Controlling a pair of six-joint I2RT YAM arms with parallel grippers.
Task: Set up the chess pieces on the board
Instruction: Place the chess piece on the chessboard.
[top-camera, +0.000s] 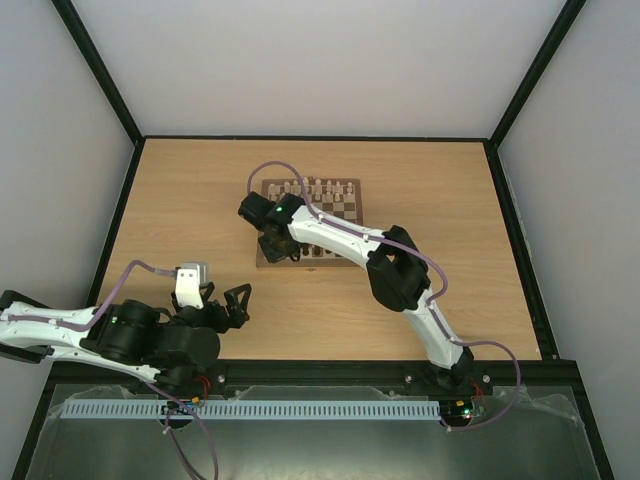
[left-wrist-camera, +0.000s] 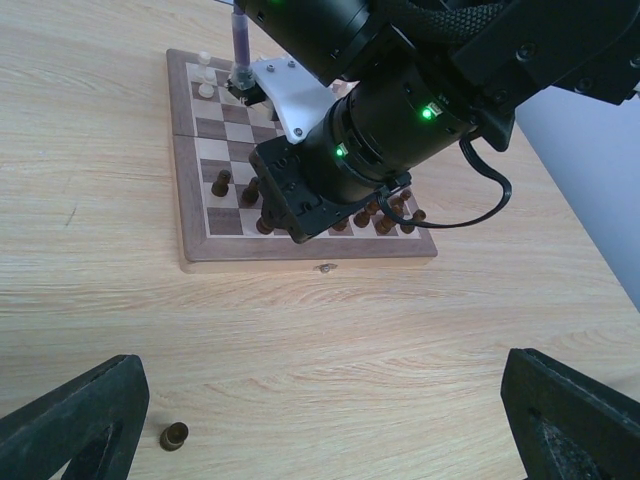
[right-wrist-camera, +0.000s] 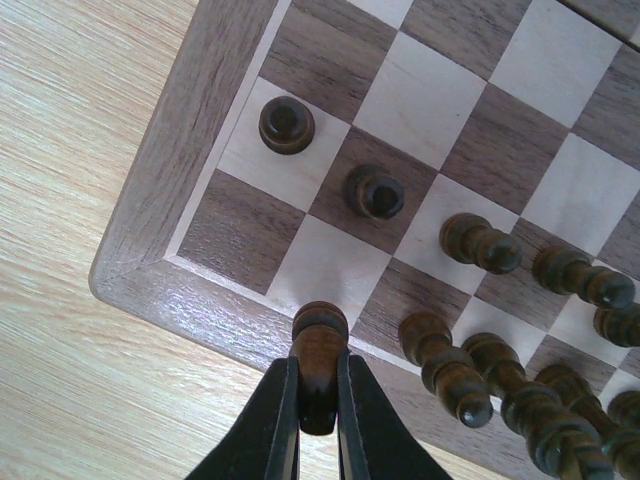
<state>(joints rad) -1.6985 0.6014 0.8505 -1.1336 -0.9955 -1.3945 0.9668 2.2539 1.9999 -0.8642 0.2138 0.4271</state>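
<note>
My right gripper (right-wrist-camera: 318, 378) pinched a dark piece (right-wrist-camera: 320, 335) over the board's (right-wrist-camera: 150, 270) corner, where back-row squares lay empty. My left gripper (top-camera: 228, 303) hung spread near a stray piece (left-wrist-camera: 174, 436).

A light wood-grain desk (top-camera: 200, 200) fills the floor of a white-walled enclosure (top-camera: 320, 60) edged by a black frame (top-camera: 310, 139). Cream-white chessmen (top-camera: 315, 187) stand in rows toward its far side. A grey slotted cable duct (top-camera: 300, 410) runs along the near edge.
</note>
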